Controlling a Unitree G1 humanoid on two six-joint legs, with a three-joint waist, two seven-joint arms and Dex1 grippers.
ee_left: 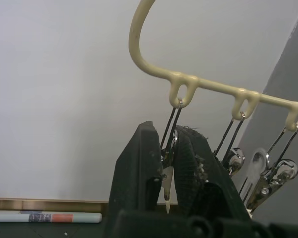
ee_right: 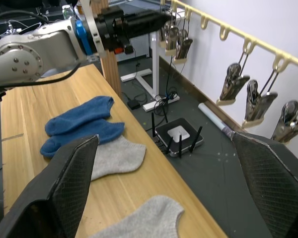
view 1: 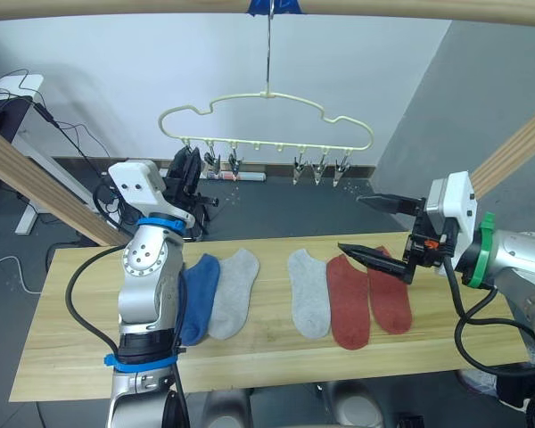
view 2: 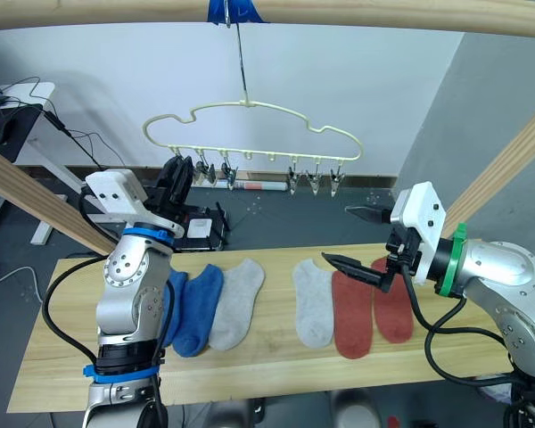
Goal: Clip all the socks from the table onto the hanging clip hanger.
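Up at the hanger (view 1: 266, 120), your left hand (ee_left: 170, 163) pinches the end clip (ee_left: 168, 184), likely squeezing it open. Right hand (view 1: 374, 228) hovers spread over the red socks (view 1: 367, 297). 6 socks lie on the worktop (view 1: 62, 343), none clipped.

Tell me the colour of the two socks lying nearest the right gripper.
Rust red socks, clearest in the left eye view.

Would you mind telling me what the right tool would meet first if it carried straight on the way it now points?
Probably nothing near: the right tool, open, points across above the table toward the left tool at the clip hanger. The socks lie below that line, though depth is uncertain.
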